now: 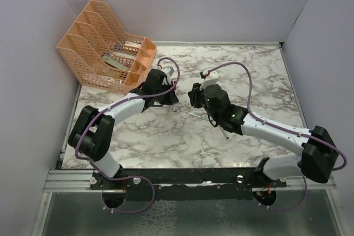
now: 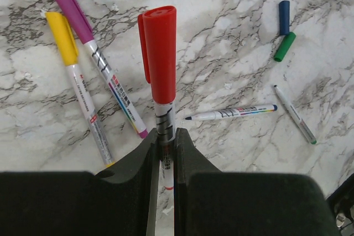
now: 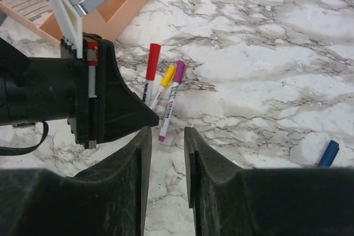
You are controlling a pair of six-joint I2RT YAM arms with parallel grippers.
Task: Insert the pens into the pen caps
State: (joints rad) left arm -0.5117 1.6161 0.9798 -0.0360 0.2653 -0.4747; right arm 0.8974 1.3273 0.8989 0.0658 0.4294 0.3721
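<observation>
The red-capped pen (image 2: 160,70) stood up out of the left hand (image 2: 164,148), cap on top. Its pale barrel was clamped btw. the two fingers, which were pressed together on it.

To the left of it, 2 more closed pens lay flat on the marble desk (image 2: 221,4): the yellow-capped pen (image 2: 77,87) and the purple-capped pen (image 2: 105,70), just beside each other, caps pointing away from the hand.

On the right side lay 2 pens w/o caps: the blue-tipped pen (image 2: 232,113), almost crosswise, and near it the green-tipped pen (image 2: 294,114), tilted. Further away on the same side were the blue cap (image 2: 284,17) and the green cap (image 2: 285,47), end to end. Whether they touched, I cannot tell.

The right hand (image 3: 166,134) faced the left hand from close by. Its fingers stood apart w/ nothing btw. them.

The orange trays (image 1: 105,48) stood at the far left corner of the desk, w/ some pale objects inside.
</observation>
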